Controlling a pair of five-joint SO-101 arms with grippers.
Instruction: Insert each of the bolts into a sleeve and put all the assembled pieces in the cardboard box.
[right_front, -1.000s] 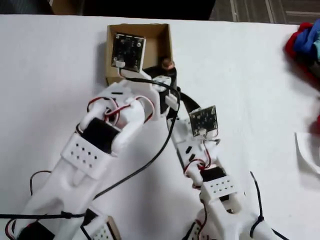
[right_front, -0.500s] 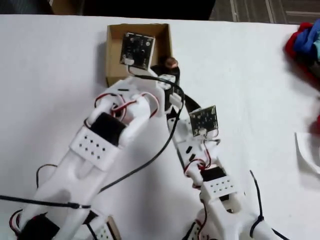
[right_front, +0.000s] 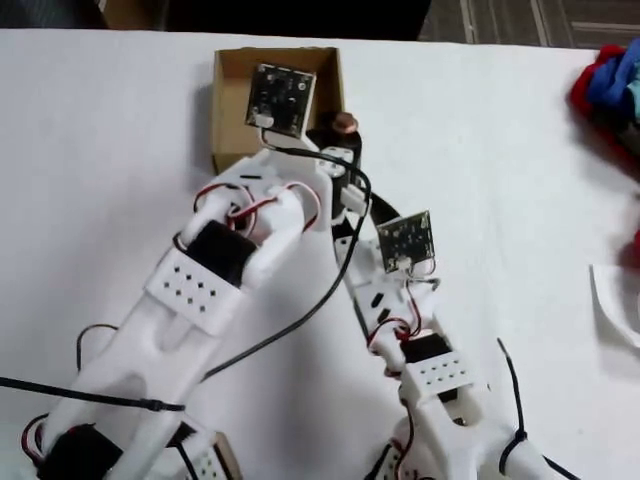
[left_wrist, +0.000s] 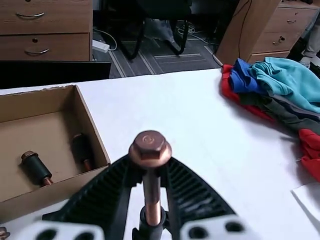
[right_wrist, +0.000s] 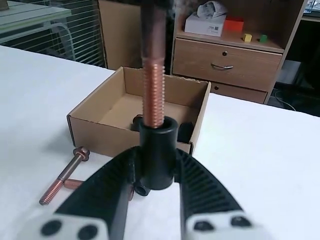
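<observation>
- Your left arm (right_front: 200, 290) comes in from 7 o'clock on the table (right_front: 500, 150) and stretches long towards 12. Its wrist hangs over the 3 o'clock side of the cardboard box (right_front: 228, 80).
- Your left gripper (left_wrist: 150, 167) has its fingers clamped on the shank of a copper bolt (left_wrist: 150, 146), just under the flanged hex head. The bolt stands upright, head on top.
- Your right arm (right_front: 430, 370) rises from 5 o'clock and leans towards 11, so its wrist sits under the left arm's wrist.
- Your right gripper (right_wrist: 156, 160) has its fingers closed around a black sleeve (right_wrist: 157, 150), which it holds upright above the table.
- The bolt's threaded end sits in the sleeve's mouth, with thread showing above the rim.
- From above, the bolt head sits just outside the box, at the 3 o'clock side of its wall.
- Two assembled pieces (left_wrist: 36, 169) lie on the box floor, one near the middle and one against a side wall.
- A loose bolt (right_wrist: 65, 175) lies flat on the table near the outside of the box.
- A pile of clothes (right_front: 610, 85) sits at the 2 o'clock edge of the table, well apart from both arms.
</observation>
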